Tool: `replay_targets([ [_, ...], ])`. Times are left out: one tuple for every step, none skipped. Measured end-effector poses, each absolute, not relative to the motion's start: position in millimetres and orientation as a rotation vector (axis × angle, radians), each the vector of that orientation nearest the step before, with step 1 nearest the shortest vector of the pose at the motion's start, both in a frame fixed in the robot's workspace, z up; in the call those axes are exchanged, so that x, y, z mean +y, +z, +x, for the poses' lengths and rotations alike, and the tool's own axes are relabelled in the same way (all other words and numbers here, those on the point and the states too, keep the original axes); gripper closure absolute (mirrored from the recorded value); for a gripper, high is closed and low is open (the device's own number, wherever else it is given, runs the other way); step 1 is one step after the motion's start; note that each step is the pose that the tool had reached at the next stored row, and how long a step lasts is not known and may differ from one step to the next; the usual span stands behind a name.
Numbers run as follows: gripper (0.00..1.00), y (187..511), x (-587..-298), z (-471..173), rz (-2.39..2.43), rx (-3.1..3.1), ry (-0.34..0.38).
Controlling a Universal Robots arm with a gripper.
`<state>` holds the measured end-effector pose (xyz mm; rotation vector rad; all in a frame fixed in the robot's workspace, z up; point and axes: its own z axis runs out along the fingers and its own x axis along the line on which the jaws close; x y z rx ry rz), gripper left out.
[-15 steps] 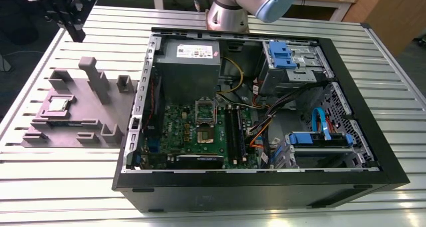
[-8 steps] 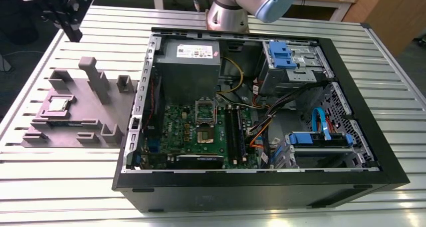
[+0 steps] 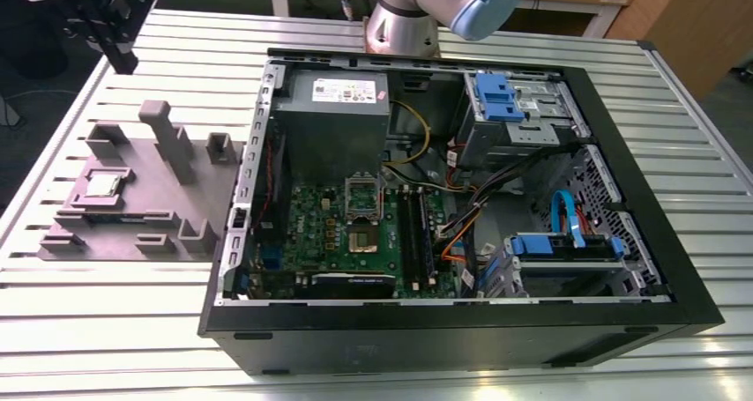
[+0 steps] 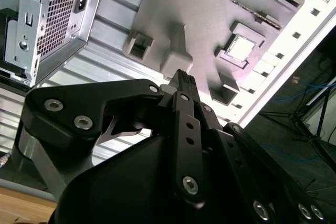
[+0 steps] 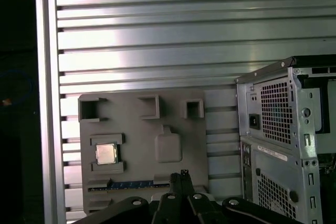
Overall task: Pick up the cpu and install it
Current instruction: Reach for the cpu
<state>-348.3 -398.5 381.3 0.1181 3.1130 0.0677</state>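
The cpu (image 3: pixel 104 186) is a small silvery square chip lying in a pocket of the grey fixture plate (image 3: pixel 141 220), at the exterior view's left of the computer case. Both wrist views look down on the same cpu (image 4: pixel 241 47) (image 5: pixel 106 153) in its pocket. My gripper (image 3: pixel 122 64) hangs high above the fixture plate, well apart from the chip. Its black fingers meet at the tips in both wrist views, so the gripper (image 4: pixel 182 74) (image 5: pixel 182 174) is shut on nothing.
The open computer case (image 3: pixel 659 269) lies on the slatted metal table (image 3: pixel 353 366). Inside are the green motherboard (image 3: pixel 317 233) with its socket (image 3: pixel 363 236), a grey power supply (image 3: pixel 335 97), black memory sticks (image 3: pixel 414 225) and blue drive brackets (image 3: pixel 565 247). One tall post rises from the fixture plate.
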Motion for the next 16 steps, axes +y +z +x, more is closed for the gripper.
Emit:
replay_targets([
  [0.89, 381, -398, -350, 0.118, 3.113, 0.068],
  [0.89, 381, -398, -351, 0.118, 3.113, 0.068],
  [0.89, 381, -398, -352, 0.118, 3.113, 0.068],
  [0.89, 381, -398, -354, 0.118, 3.113, 0.068],
  [0.89, 381, -399, -356, 0.118, 3.114, 0.068],
  [0.89, 381, -399, -357, 0.118, 3.114, 0.068],
  [0.89, 381, -398, -359, 0.118, 3.115, 0.068],
  [0.89, 381, -398, -361, 0.118, 3.115, 0.068],
  [0.89, 380, -399, -363, 0.118, 3.116, 0.068],
  [0.89, 380, -398, -364, 0.116, 3.117, 0.067],
  [0.89, 380, -398, -365, 0.11, 3.119, 0.068],
  [0.89, 379, -398, -366, 0.103, 3.121, 0.068],
  [0.89, 379, -398, -366, 0.094, 3.122, 0.068],
  [0.89, 379, -398, -367, 0.086, 3.124, 0.068],
  [0.89, 379, -398, -368, 0.078, 3.125, 0.068],
  [0.89, 378, -398, -368, 0.072, 3.127, 0.068],
])
